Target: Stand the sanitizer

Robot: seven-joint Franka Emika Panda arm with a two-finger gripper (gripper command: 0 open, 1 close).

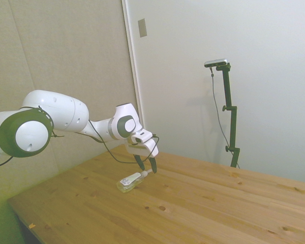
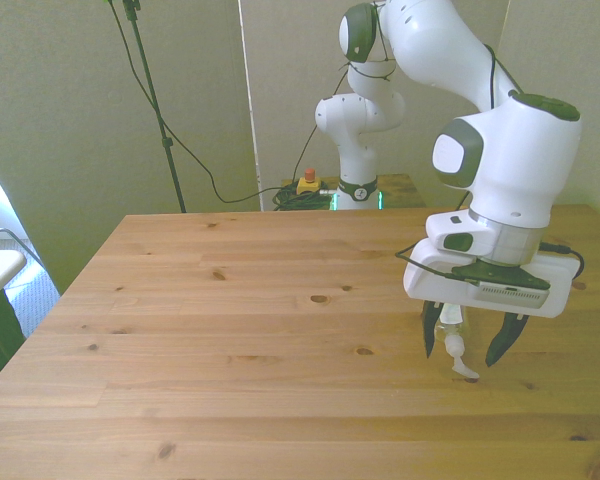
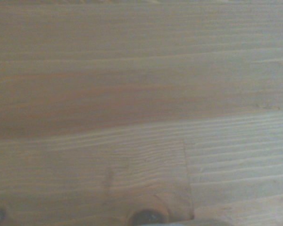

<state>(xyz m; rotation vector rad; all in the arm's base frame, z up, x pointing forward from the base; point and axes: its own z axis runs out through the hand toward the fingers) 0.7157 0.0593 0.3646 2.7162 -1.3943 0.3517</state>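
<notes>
The sanitizer (image 1: 130, 182) is seen lying on its side on the wooden table (image 1: 203, 208), with its clear body of pale liquid toward the near edge in the side view and its white pump top pointing toward the wall. In the front view the sanitizer (image 2: 453, 340) is placed near the front view's right side of the table (image 2: 230, 330), its white nozzle turned toward the camera and most of its body hidden behind the gripper. The gripper (image 2: 464, 348) is held low over the bottle, with the dark fingers (image 2: 429, 334) spread wide apart, one on each side of the pump end; in that view neither finger is seen to press on the bottle. In the side view the gripper (image 1: 146, 170) is shown above the nozzle end, fingertips close to the tabletop, and whether a fingertip touches the nozzle cannot be told. The white arm (image 1: 66, 119) is stretched out over the table from the side view's left. In the wrist view only blurred wood grain of the table (image 3: 141, 94) is shown, with two dark knots at one edge; the bottle cannot be made out there. A grey wall (image 1: 234, 61) is seen behind the table.
</notes>
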